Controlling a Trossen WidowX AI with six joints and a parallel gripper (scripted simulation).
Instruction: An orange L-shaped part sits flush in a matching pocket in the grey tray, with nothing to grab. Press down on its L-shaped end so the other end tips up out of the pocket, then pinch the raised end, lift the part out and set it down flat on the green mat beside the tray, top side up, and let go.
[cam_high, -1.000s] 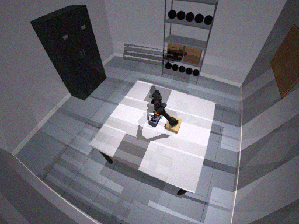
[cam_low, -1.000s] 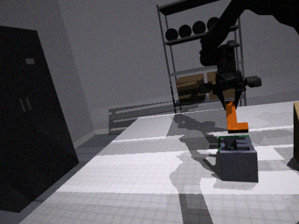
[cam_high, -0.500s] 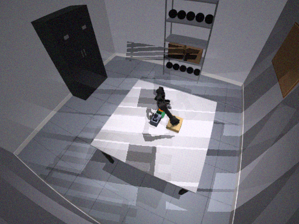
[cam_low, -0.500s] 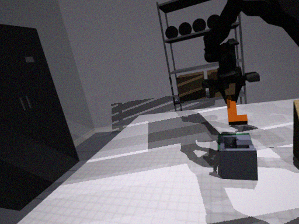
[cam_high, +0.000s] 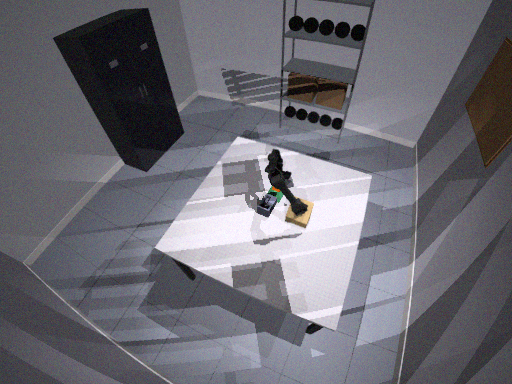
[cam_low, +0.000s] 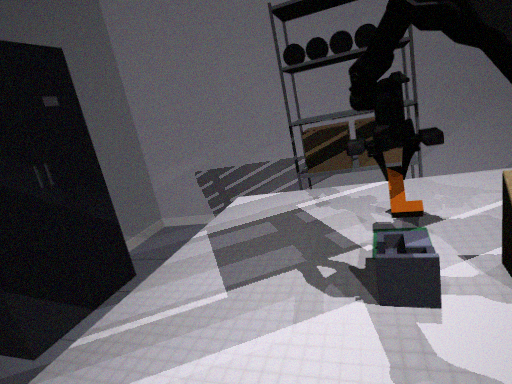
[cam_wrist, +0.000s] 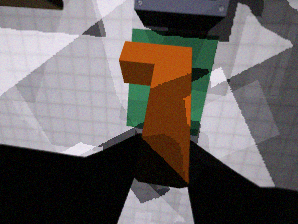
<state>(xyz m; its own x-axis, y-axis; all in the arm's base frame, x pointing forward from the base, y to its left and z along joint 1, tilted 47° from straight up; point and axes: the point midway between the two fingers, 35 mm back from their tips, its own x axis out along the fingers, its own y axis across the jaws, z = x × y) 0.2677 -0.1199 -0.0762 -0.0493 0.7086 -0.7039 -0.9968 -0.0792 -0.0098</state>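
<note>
The orange L-shaped part (cam_high: 275, 189) (cam_low: 397, 192) (cam_wrist: 172, 62) is pinched at the end of its long arm by my gripper (cam_low: 396, 171) (cam_wrist: 163, 142), which is shut on it. The part hangs steeply in the exterior view, its L-shaped end lowest, in the air clear of the tray. The grey tray (cam_high: 266, 205) (cam_low: 407, 282) (cam_wrist: 182, 7) stands with its pocket exposed. The green mat (cam_high: 277, 196) (cam_wrist: 209, 50) lies beside the tray, and the part hangs over it in the wrist view. Only thin edges of the mat show behind the tray in the exterior view.
The arm's base stands on a wooden block (cam_high: 299, 221) to the right of the tray. All of this is on a large white table (cam_high: 210, 225). A black cabinet (cam_high: 120, 90) and a shelf rack (cam_high: 320, 65) stand on the floor beyond the table.
</note>
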